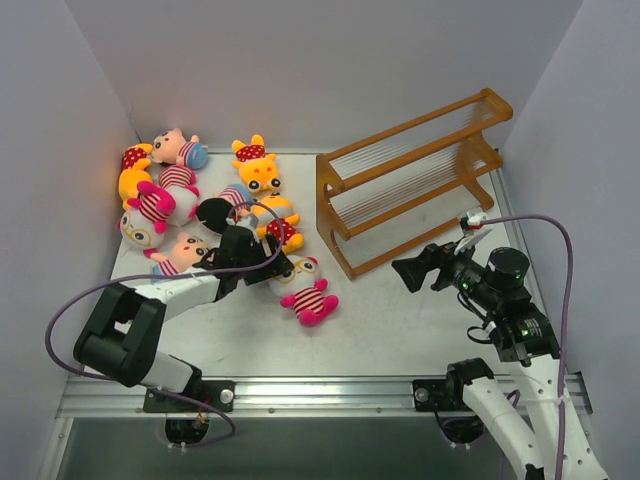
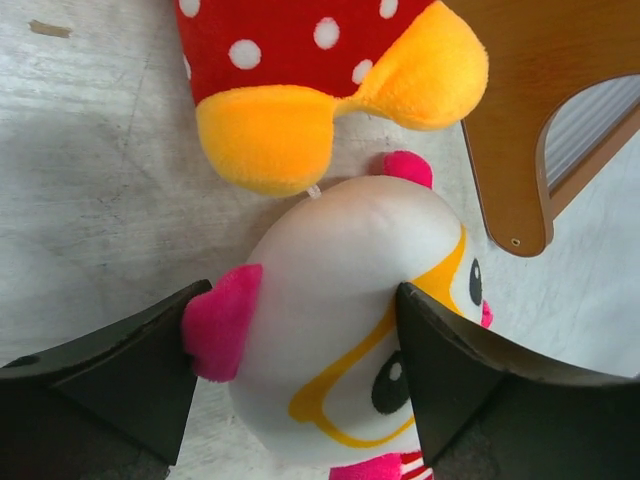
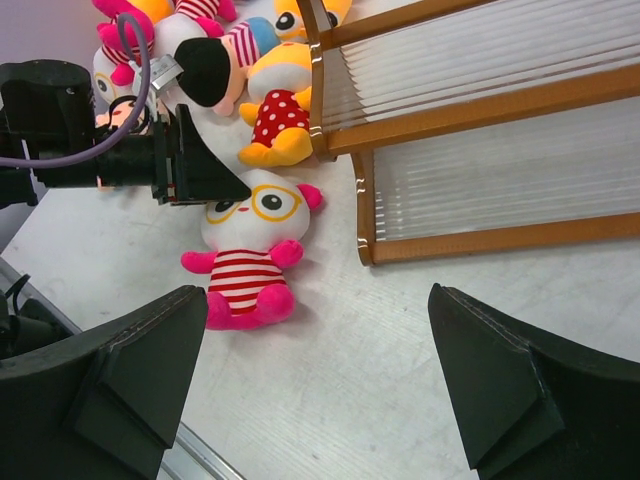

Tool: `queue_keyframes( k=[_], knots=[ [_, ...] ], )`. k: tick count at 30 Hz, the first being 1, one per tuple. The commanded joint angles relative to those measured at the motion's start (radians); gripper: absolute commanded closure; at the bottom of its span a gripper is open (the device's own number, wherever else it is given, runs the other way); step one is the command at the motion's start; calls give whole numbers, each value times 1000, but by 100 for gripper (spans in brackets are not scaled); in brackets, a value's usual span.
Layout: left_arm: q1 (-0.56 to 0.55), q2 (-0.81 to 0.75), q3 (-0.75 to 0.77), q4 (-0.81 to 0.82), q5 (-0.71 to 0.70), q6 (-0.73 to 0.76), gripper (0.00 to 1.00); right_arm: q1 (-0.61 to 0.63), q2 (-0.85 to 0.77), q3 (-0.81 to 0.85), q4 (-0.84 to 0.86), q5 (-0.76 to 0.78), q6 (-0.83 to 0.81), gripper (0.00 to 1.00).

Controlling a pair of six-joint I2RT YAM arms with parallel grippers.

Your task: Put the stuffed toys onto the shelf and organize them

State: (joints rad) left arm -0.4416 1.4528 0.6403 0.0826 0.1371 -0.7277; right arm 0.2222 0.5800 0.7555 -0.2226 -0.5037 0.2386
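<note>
A white-faced stuffed toy (image 1: 308, 290) with magenta limbs and a red-striped shirt lies on its back on the table, left of the shelf's (image 1: 410, 180) near end. My left gripper (image 1: 283, 268) is open, and its fingers stand on either side of the toy's head (image 2: 340, 300). One finger (image 2: 150, 370) is against the pink ear, the other (image 2: 450, 370) against the face. A yellow bear in red polka-dots (image 2: 300, 80) lies just beyond. My right gripper (image 3: 318, 320) hangs open and empty above bare table, right of the toy (image 3: 248, 255).
Several more stuffed toys (image 1: 160, 190) are heaped at the table's back left, with another yellow bear (image 1: 260, 170) beside them. The wooden shelf (image 3: 480, 110) stands diagonally at the back right, with nothing on its rods. Grey walls close in three sides.
</note>
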Motion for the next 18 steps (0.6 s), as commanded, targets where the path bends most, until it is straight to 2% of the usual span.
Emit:
queue_keyframes(
  k=[1,3,4,6,7,8,11,18],
  knots=[
    [-20,18,-25,42,27,-27,20,-3,15,-22,81,-48,53,2],
    [-31,6,-40,54,29,-36,31,-3,15,-39,83,-52,64,2],
    [-42,-2,-48,60,27,-47,45,-4,15,-45,80,-56,67,2],
    [-52,-28,-68,75,27,-64,56,-3,14,-61,81,-61,80,3],
    [-60,-38,-76,75,27,-70,64,-4,11,-65,81,-65,87,3],
    [-63,-66,-80,75,27,-76,76,-3,9,-73,83,-68,100,3],
    [-80,-141,-114,82,12,-110,96,-4,-2,-108,94,-79,120,4],
    [-118,-382,-215,97,-115,-280,98,11,-19,-243,181,-111,237,7]
  ],
)
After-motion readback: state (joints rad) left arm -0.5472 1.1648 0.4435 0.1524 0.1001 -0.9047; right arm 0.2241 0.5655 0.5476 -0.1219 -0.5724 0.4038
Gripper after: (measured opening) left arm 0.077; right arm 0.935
